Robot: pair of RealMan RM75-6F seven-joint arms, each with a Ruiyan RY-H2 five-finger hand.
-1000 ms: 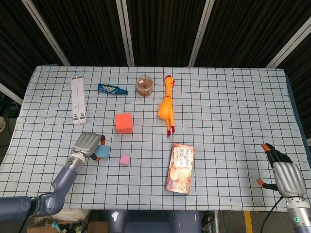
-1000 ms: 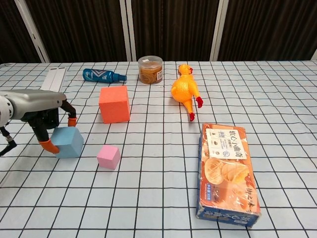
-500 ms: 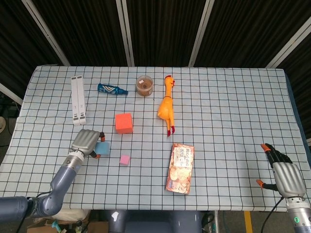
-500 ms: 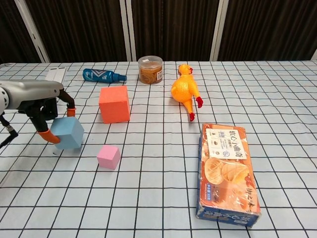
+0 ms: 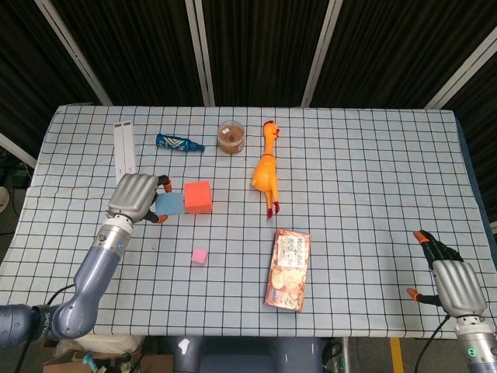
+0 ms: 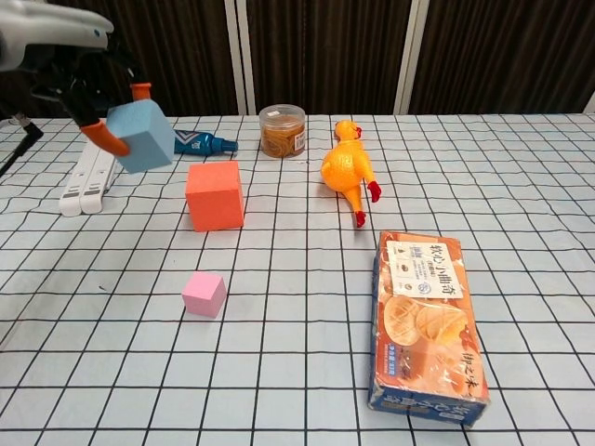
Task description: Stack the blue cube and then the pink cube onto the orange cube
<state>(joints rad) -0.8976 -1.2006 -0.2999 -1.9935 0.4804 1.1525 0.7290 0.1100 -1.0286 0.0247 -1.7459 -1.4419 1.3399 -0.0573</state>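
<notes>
White two-bar item (image 5: 124,148) lies at the far left of the desk (image 5: 365,163), running front to back. The left robot hand (image 5: 133,196) is raised above the desk surface and grasps the blue cube (image 6: 141,136) between its orange-tipped fingers (image 6: 111,140); in the chest view the cube hangs in the air, tilted, to the left of and higher than the orange cube (image 5: 198,196). In the head view the blue cube appears just beside the orange cube's left face; whether they touch cannot be told. A blue bottle (image 5: 178,143) lies on its side behind them, near the back edge. The orange cube sits flat on the checked cloth with nothing on top. The pink cube (image 5: 199,256) rests alone on the desk in front of the orange cube, apart from it. A round lidded jar (image 5: 231,137) stands upright behind, and a rubber chicken (image 5: 265,169) lies to its right, feet toward the front. A snack box (image 5: 288,269) lies flat nearer the front edge. At the far right front, the right robot hand (image 5: 449,278) holds nothing, fingers spread, well apart from all items.
</notes>
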